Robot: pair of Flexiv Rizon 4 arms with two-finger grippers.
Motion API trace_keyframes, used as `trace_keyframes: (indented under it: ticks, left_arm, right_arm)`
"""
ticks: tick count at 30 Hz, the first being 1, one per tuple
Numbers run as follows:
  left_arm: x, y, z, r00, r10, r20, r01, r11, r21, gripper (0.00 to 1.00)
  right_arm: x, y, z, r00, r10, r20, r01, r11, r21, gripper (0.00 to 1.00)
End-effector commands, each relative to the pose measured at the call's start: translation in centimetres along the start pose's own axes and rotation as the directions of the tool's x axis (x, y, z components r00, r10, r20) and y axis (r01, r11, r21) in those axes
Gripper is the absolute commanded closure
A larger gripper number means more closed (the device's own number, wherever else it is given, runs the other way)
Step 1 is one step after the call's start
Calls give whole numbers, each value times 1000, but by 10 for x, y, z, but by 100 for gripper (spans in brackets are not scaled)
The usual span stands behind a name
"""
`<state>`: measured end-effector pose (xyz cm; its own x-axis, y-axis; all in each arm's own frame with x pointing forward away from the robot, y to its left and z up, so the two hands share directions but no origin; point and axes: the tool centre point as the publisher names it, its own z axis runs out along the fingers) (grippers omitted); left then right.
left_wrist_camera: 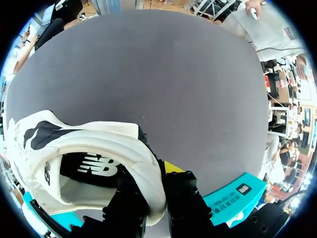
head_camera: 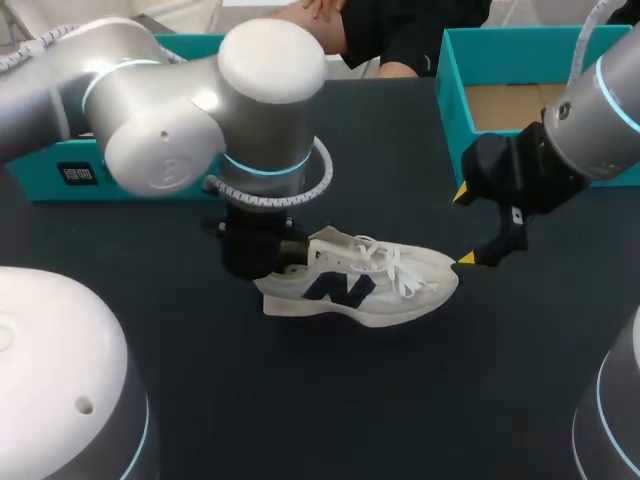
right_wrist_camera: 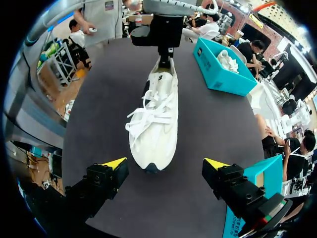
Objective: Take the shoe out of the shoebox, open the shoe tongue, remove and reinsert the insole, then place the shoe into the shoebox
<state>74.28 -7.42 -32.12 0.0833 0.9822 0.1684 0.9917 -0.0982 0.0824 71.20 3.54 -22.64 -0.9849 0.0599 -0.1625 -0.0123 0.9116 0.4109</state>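
- Head view: the left arm [head_camera: 200, 110] leaves the left gripper's body and the heel of the shoe [head_camera: 370, 285] in sight, but its fingers cannot be seen clearly.
- The left box [head_camera: 60, 170] sits mostly behind that arm; the right box [head_camera: 500, 100] is cut by the edge and partly covered by the right arm [head_camera: 600, 120].
- Left wrist view: the shoe's toe runs past the rim; one finger is hidden inside the heel, with only one yellow tip [left_wrist_camera: 172, 167] showing.
- Right wrist view: the rim cuts the right box; a white thing [right_wrist_camera: 227, 59] in the left box is too small to tell.
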Motion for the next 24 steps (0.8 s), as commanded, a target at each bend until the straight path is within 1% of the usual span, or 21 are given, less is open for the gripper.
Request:
trace_keyframes:
  ticks: [1, 7, 12, 20, 23, 24]
  left_arm:
    - [-14, 7, 20, 1000, 4, -29, -4, 1000, 19, 100]
    - [-18, 7, 37, 999, 9, -45, -6, 998, 62, 100]
    - [-20, 6, 45, 998, 14, -54, -10, 997, 80, 100]
    - [-21, 3, 48, 997, 11, -71, -5, 996, 90, 100]
    - [-21, 0, 49, 996, 16, -86, -9, 996, 86, 55]
    - [-21, -1, 50, 996, 16, -86, -9, 996, 86, 35]
  right_arm:
    - [1, 0, 1, 1000, 0, 1, 0, 1000, 2, 0]
    - [1, 0, 1, 1000, 0, 1, 0, 1000, 2, 0]
    - [1, 0, 1, 1000, 0, 1, 0, 1000, 2, 0]
    - [1, 0, 1, 1000, 0, 1, 0, 1000, 2, 0]
    - [1, 0, 1, 1000, 0, 1, 0, 1000, 2, 0]
    - [1, 0, 1, 1000, 0, 1, 0, 1000, 2, 0]
